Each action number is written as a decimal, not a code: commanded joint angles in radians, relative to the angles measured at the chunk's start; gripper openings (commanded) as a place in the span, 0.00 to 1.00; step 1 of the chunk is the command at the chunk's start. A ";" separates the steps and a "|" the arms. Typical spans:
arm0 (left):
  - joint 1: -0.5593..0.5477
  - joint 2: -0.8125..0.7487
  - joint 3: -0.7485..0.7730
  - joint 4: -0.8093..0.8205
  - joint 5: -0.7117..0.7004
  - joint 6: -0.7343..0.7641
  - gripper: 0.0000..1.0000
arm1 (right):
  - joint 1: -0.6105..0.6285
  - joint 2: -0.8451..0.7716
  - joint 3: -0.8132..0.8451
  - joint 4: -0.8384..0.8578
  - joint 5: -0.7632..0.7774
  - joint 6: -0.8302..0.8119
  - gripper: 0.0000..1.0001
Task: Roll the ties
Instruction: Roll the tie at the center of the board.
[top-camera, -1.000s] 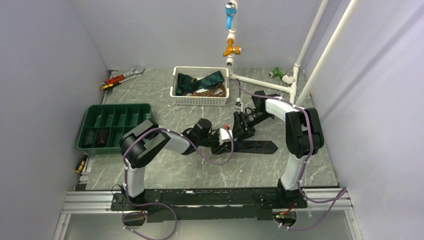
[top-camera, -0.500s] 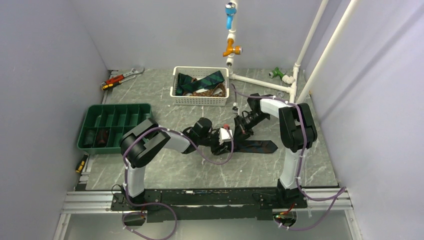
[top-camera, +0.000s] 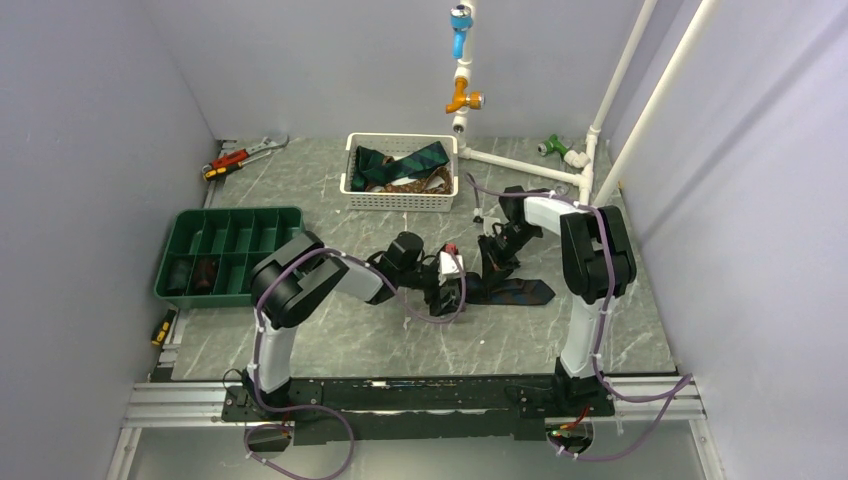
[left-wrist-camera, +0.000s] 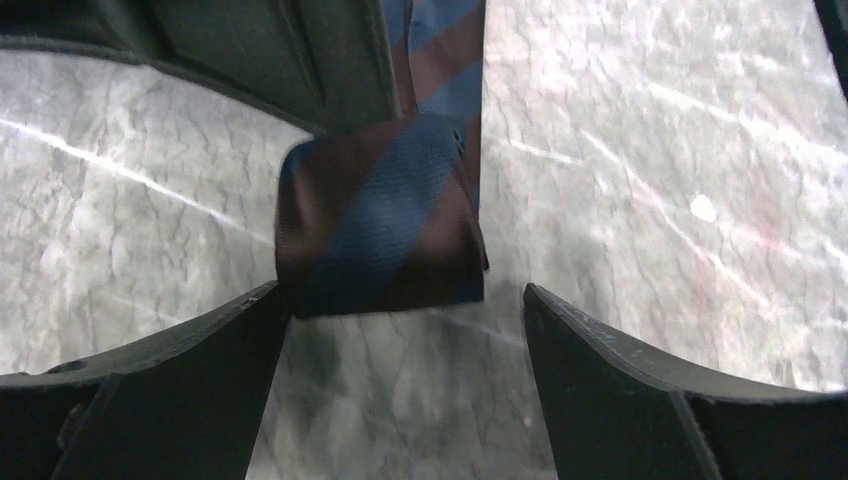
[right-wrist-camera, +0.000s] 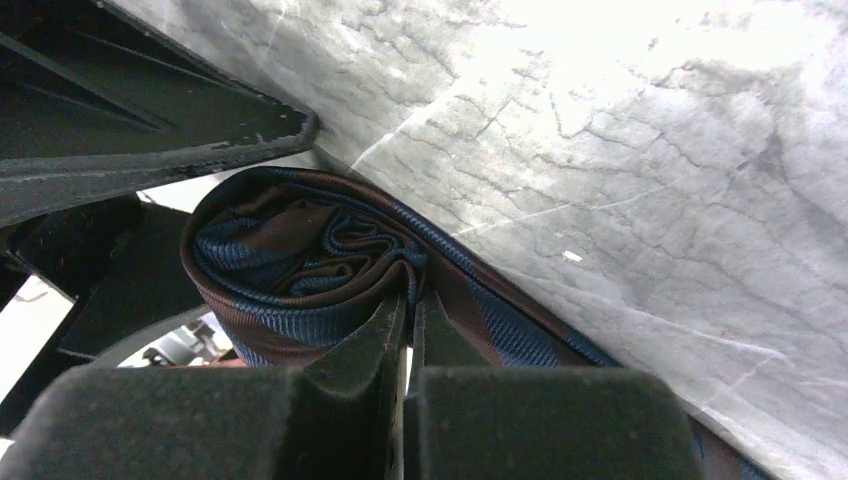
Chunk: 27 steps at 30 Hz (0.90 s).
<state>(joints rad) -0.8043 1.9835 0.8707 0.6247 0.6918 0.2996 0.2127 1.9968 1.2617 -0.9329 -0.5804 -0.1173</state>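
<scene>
Left gripper: your left gripper (left-wrist-camera: 400, 300) stands wide open; one finger (left-wrist-camera: 160, 390) sits just beside the roll's lower corner and the other is apart from it
Right gripper: your right gripper (right-wrist-camera: 410, 305) has its fingers pressed almost together, tips at the edge of the coil and pinching the cloth on the side where the flat tail runs off
Striped tie: the striped tie (left-wrist-camera: 380, 225), navy and brown, is partly wound into a loose coil between your two grippers, near the middle of the table (top-camera: 330, 335)
Flat tail: the unrolled part (top-camera: 522, 292) lies flat on the table, running to your right and ending in a point
Other ties: more ties (top-camera: 410, 160) lie heaped in the white basket (top-camera: 400, 203) at the far side, well apart from the grippers
Tray: a green compartment tray (top-camera: 235, 214) sits on your left side
</scene>
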 joint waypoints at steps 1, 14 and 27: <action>-0.004 0.065 0.070 0.094 0.042 -0.119 0.92 | 0.026 -0.026 -0.037 0.118 0.257 -0.065 0.00; -0.072 0.107 0.079 -0.009 -0.111 -0.036 0.37 | 0.027 -0.101 -0.066 0.130 0.153 -0.041 0.00; -0.091 0.049 0.017 -0.246 -0.247 0.198 0.34 | -0.044 -0.176 -0.050 -0.026 -0.335 0.036 0.58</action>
<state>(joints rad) -0.8940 1.9995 0.9089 0.6292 0.5442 0.4160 0.1307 1.8648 1.2438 -0.9489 -0.7410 -0.1307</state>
